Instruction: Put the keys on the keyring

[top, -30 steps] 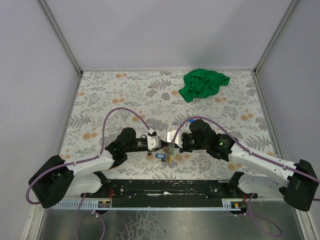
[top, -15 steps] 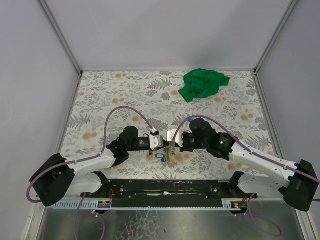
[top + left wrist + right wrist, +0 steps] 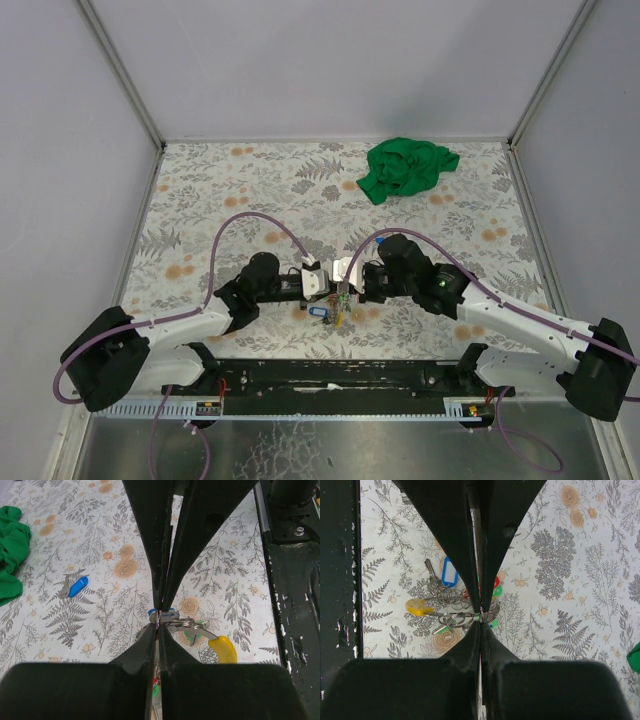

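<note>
Both grippers meet tip to tip near the table's front middle. My left gripper (image 3: pixel 328 287) (image 3: pixel 159 619) is shut on a thin silvery wire, the keyring (image 3: pixel 159 616). My right gripper (image 3: pixel 342 286) (image 3: pixel 481 616) is shut on the keyring (image 3: pixel 492 613) too. Below them hangs a bunch of keys (image 3: pixel 334 312) on small rings: a yellow one (image 3: pixel 222 649) (image 3: pixel 418 607), a blue-headed one (image 3: pixel 449 574), a green one (image 3: pixel 496 591) and a red one (image 3: pixel 496 582). One blue key (image 3: pixel 75 586) lies apart on the cloth-patterned table.
A crumpled green cloth (image 3: pixel 405 166) lies at the back right of the floral table (image 3: pixel 220 190). A black base rail (image 3: pixel 340 375) runs along the near edge. Walls close the table in on three sides.
My left gripper has barely moved, still tip to tip with the right gripper. The key bunch stays in place below them.
</note>
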`<move>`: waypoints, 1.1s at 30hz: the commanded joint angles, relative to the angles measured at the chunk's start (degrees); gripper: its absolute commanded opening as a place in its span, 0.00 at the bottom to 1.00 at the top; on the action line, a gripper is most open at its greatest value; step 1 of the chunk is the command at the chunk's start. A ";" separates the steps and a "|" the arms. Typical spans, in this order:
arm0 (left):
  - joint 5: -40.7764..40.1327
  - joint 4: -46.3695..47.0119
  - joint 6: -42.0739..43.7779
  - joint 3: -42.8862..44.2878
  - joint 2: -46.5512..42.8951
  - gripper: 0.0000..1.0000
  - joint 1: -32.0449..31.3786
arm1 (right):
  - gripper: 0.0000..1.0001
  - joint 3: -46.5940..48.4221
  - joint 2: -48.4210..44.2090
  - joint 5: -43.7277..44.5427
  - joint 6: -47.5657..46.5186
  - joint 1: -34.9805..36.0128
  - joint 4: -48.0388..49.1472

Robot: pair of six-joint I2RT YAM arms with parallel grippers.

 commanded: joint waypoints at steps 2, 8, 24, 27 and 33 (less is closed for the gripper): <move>-3.60 1.57 -2.58 1.96 0.09 0.00 -0.12 | 0.00 2.15 -1.01 -0.05 -0.12 0.07 0.73; -5.03 3.98 -5.64 1.46 -0.35 0.00 1.25 | 0.00 0.96 -1.30 2.42 -0.19 0.03 1.03; -5.27 13.94 -13.17 -1.26 -0.76 0.00 3.83 | 0.18 -3.17 -1.37 5.94 0.41 0.03 9.82; -5.75 14.49 -13.20 -1.51 -0.70 0.00 3.80 | 0.29 -4.66 -3.24 6.31 0.69 0.06 11.69; -5.65 15.10 -13.60 -1.62 -0.50 0.00 3.86 | 0.37 -6.36 -4.84 7.59 0.95 0.09 13.98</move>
